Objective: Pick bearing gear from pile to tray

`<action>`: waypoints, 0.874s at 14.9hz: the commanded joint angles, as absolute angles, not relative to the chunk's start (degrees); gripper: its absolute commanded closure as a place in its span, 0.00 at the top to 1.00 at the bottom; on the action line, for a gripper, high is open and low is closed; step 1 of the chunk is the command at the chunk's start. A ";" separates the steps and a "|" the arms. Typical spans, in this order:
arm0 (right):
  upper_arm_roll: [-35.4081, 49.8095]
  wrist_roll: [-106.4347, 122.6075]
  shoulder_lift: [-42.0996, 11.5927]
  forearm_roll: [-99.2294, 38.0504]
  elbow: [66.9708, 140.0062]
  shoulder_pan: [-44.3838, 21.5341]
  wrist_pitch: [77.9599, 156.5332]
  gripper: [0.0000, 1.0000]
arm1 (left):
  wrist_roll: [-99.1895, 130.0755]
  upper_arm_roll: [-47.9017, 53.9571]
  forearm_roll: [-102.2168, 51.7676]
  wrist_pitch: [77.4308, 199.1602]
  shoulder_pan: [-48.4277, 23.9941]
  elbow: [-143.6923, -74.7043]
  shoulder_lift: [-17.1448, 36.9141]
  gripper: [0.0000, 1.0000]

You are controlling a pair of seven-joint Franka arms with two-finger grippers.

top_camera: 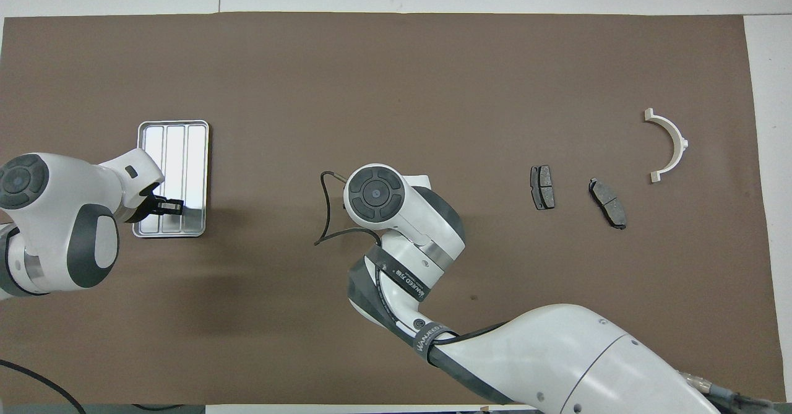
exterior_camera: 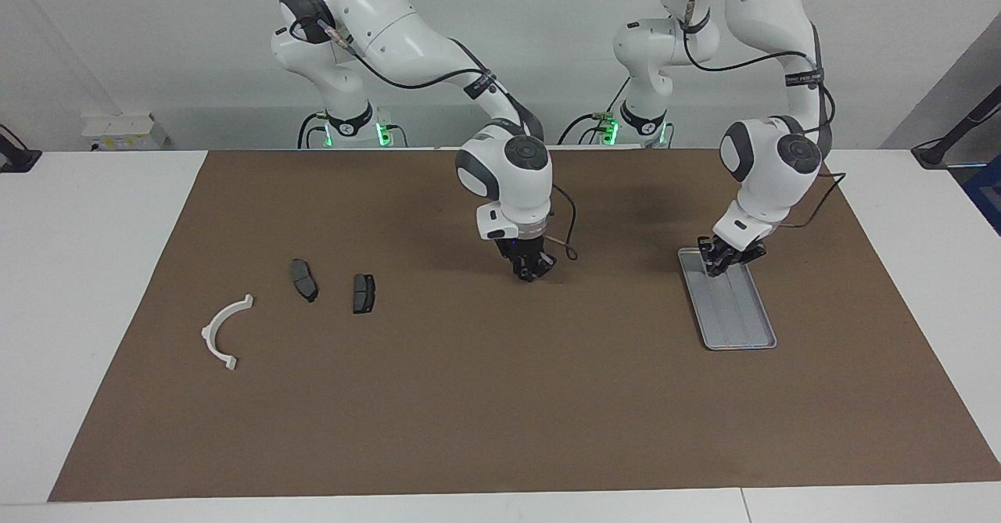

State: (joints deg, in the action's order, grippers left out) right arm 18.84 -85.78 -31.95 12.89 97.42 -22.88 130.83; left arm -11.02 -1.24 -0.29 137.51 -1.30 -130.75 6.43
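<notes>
The silver tray (exterior_camera: pixel 741 316) lies on the brown mat toward the left arm's end of the table; it also shows in the overhead view (top_camera: pixel 176 148). My left gripper (exterior_camera: pixel 726 261) hangs low over the tray's end nearer the robots and shows in the overhead view (top_camera: pixel 168 205). My right gripper (exterior_camera: pixel 534 267) is low over bare mat mid-table, hidden under its own wrist in the overhead view. The pile lies toward the right arm's end: a white arc (exterior_camera: pixel 225 332) (top_camera: pixel 671 145) and two dark pads (exterior_camera: pixel 304 280) (exterior_camera: pixel 364 293). No bearing gear shows.
The brown mat (exterior_camera: pixel 500 398) covers most of the white table. A black cable loops off the right wrist (top_camera: pixel 325 216). A tiny dark speck (top_camera: pixel 474 297) sits on the mat near the right arm.
</notes>
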 commanded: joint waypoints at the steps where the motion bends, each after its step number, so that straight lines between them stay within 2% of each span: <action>1: 18.90 -87.80 -32.08 14.33 97.29 -22.50 131.66 0.04 | -10.72 -1.76 -0.79 138.96 -2.20 -131.66 6.50 0.00; 2: 18.81 -88.85 -32.08 14.33 97.12 -22.33 131.49 0.68 | -10.98 -1.76 -0.70 138.87 -2.11 -131.66 6.50 0.00; 3: 18.72 -89.03 -31.99 14.33 96.60 -22.32 130.79 1.00 | -11.07 -1.76 -0.70 138.61 -2.20 -131.66 6.42 0.00; 4: 18.72 -89.12 -31.99 14.24 96.33 -22.06 130.52 1.00 | -11.16 -1.76 -0.70 138.43 -2.11 -131.57 6.42 0.00; 6: 18.55 -88.86 -31.64 14.24 95.81 -20.66 129.99 1.00 | -11.60 -1.93 -0.70 138.25 -2.02 -131.22 6.50 0.56; 7: 18.72 -88.60 -31.47 14.15 94.50 -19.44 128.60 1.00 | -11.95 -1.93 -0.62 137.90 -2.11 -130.87 6.50 0.76; 8: 18.72 -88.16 -30.86 14.06 92.57 -17.94 125.80 1.00 | -11.95 -1.76 -0.62 136.51 -2.11 -129.56 6.42 0.85; 10: 19.16 -82.57 -28.84 13.36 90.27 -14.52 121.66 1.00 | -11.17 -1.67 -0.62 130.02 -2.55 -124.39 6.33 0.87; 11: 19.16 -78.09 -27.00 13.10 90.35 -12.76 120.42 1.00 | -8.90 -1.67 -0.62 126.86 -4.55 -121.49 6.42 0.88; 13: 19.07 -67.64 -23.92 11.00 90.26 -9.25 117.35 1.00 | 5.63 -1.76 2.61 125.77 -12.17 -120.15 6.33 1.00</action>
